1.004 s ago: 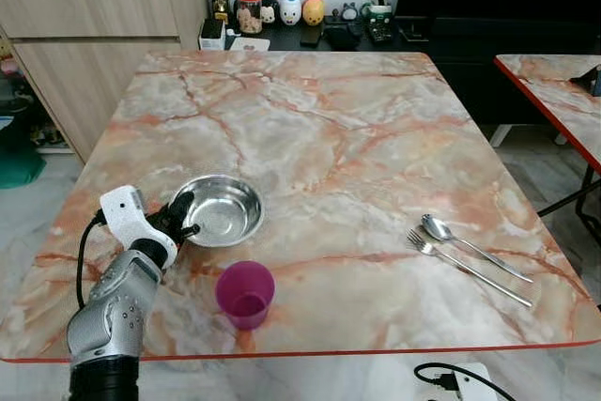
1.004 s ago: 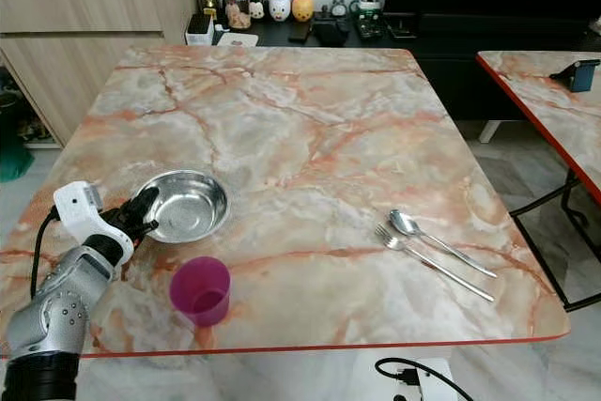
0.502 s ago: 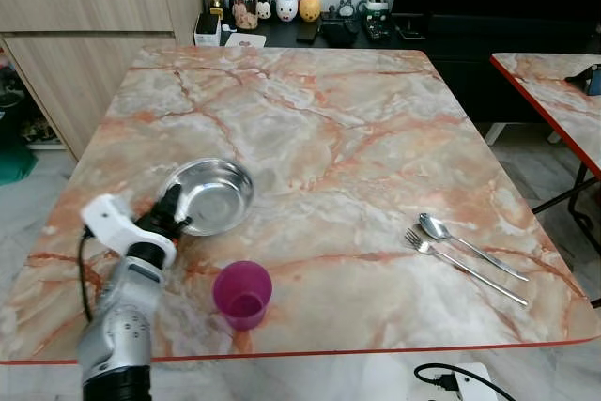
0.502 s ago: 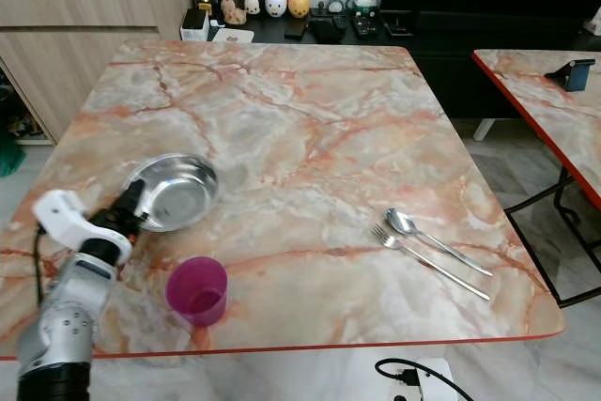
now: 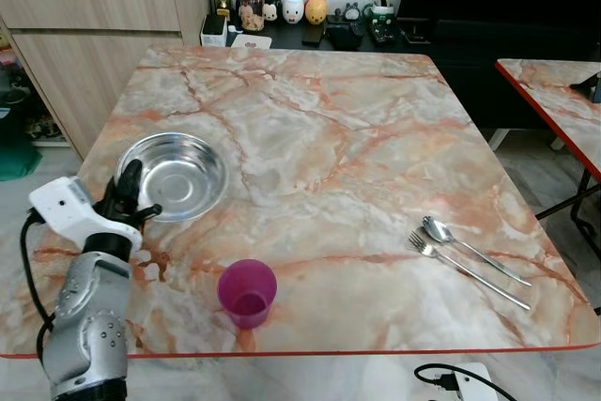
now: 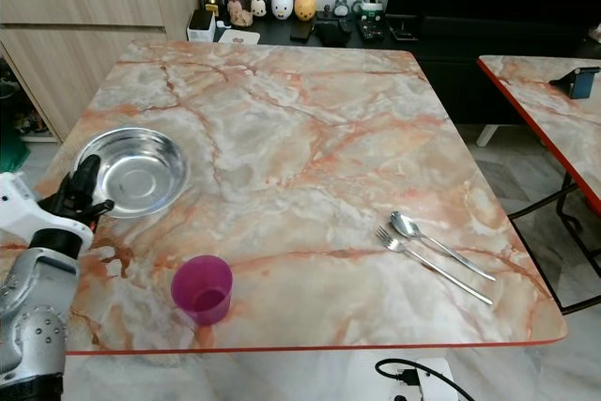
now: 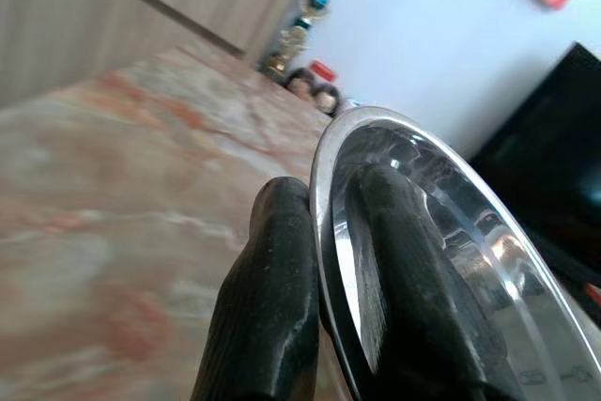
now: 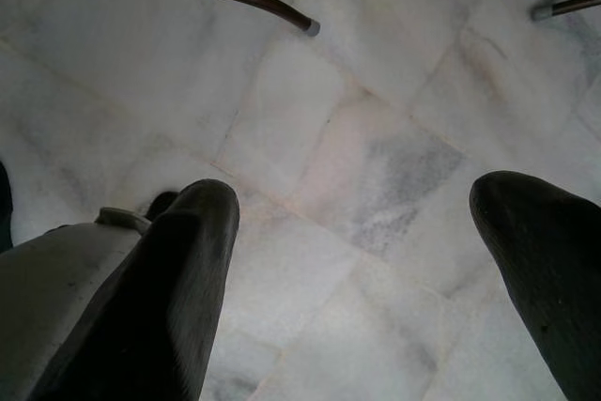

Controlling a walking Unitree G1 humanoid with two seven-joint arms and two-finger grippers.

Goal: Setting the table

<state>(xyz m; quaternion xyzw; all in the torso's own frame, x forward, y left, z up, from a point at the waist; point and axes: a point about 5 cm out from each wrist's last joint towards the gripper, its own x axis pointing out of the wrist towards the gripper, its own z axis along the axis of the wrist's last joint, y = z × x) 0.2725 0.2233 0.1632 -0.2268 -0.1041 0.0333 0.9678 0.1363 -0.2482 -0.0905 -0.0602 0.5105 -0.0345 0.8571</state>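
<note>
- The steel bowl [image 5: 173,174] is held above the marble tabletop [image 5: 357,157], near its left edge, well apart from the spoon [image 5: 467,243] and fork [image 5: 465,267] on the far side of the tabletop from the bowl.
- The left end effector [image 5: 127,199] is clamped on the bowl's near rim; in the left wrist view one finger [image 7: 268,316] is seen outside the rim and the other inside the wall.
- The bowl is judged light, rigid and thin-walled; no deformation under the pinch is expected.
- The polished metal is judged slippery. A rim pinch at a single point is likely to let the bowl pivot or slide if it is lifted quickly; a deep, firm bite on the rim is advised.
- The bowl is not fragile, but a drop would be noisy and could mark the marble.
- The purple cup [image 5: 247,292] stands just in front of the bowl, clear of it; contact is to be avoided when the bowl is moved.
- The right end effector [image 8: 357,269] hangs idle over the tiled floor [image 8: 357,147], its fingers spread apart and holding nothing.
</note>
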